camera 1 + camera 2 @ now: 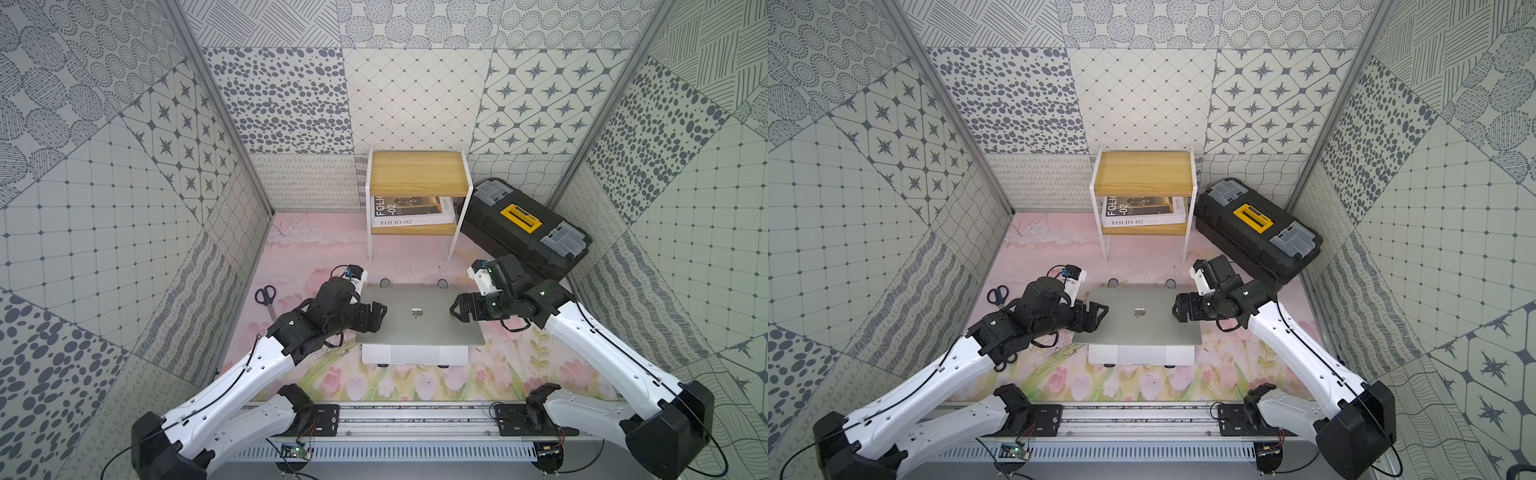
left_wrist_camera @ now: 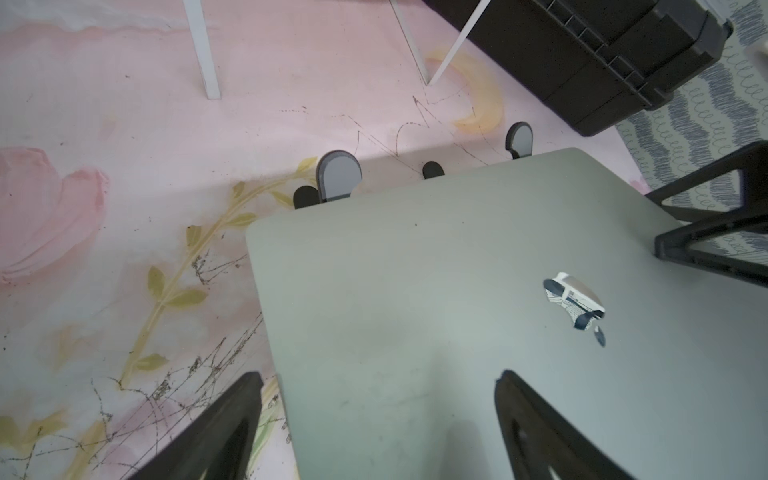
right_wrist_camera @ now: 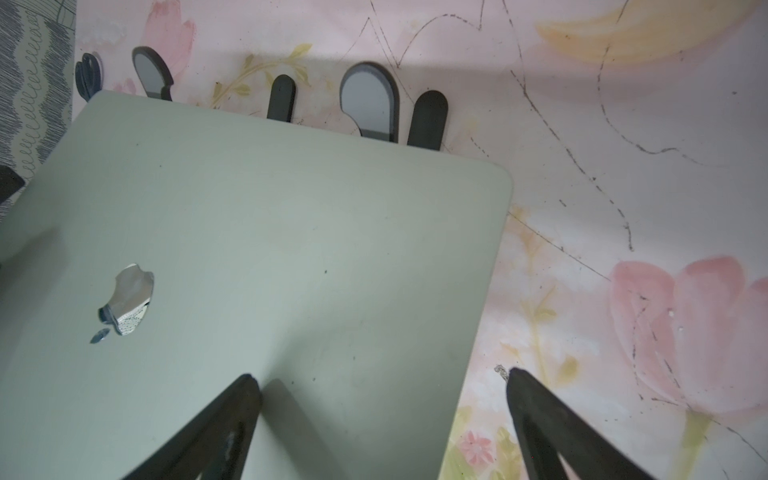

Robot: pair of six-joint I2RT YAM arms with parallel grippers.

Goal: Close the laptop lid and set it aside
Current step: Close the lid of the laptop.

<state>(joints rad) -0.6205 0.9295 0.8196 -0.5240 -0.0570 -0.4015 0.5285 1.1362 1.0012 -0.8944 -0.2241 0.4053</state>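
The silver laptop (image 1: 415, 355) sits mid-table on a stand. The laptop lid (image 1: 419, 328) is tilted down over the keyboard, apple logo (image 1: 417, 312) up. The base's front strip with the trackpad shows beyond its front edge. My left gripper (image 1: 381, 318) is open at the lid's left edge. In the left wrist view the left gripper (image 2: 379, 376) has one finger over the lid (image 2: 415, 311) and one beyond the edge. My right gripper (image 1: 455, 309) is open at the right edge, and the right gripper (image 3: 381, 374) straddles the lid (image 3: 270, 249) the same way. Neither holds anything.
Dark grey stand feet (image 2: 338, 176) poke out behind the laptop. A wooden shelf (image 1: 417, 174) with a FOLIO-02 book (image 1: 409, 216) stands at the back. A black toolbox (image 1: 523, 224) lies behind my right arm. Scissors (image 1: 266, 297) lie at the left.
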